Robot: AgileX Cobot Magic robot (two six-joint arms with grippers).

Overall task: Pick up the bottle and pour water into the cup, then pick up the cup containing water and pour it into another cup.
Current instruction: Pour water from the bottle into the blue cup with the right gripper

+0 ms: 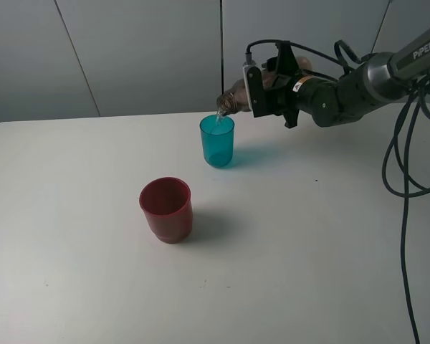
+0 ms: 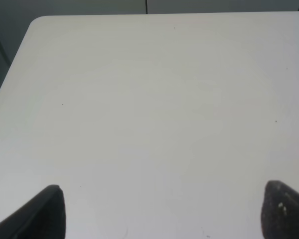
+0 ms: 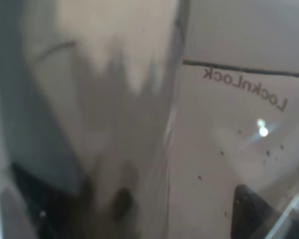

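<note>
My right gripper (image 1: 261,89) is shut on the smoky grey-brown bottle (image 1: 233,100) and holds it tipped on its side, its mouth just over the rim of the teal cup (image 1: 217,140). A thin stream of water runs from the bottle into the teal cup. The dark red cup (image 1: 166,209) stands upright nearer the front, to the left of the teal cup. In the right wrist view the bottle (image 3: 139,124) fills the picture, blurred, with "LocknLock" lettering. My left gripper (image 2: 162,209) is open over bare table, its dark fingertips (image 2: 45,211) far apart; it is out of the exterior high view.
The white table (image 1: 308,251) carries only the two cups. A grey panelled wall (image 1: 129,50) stands behind it. Black cables (image 1: 408,179) hang down at the right, beside the right arm.
</note>
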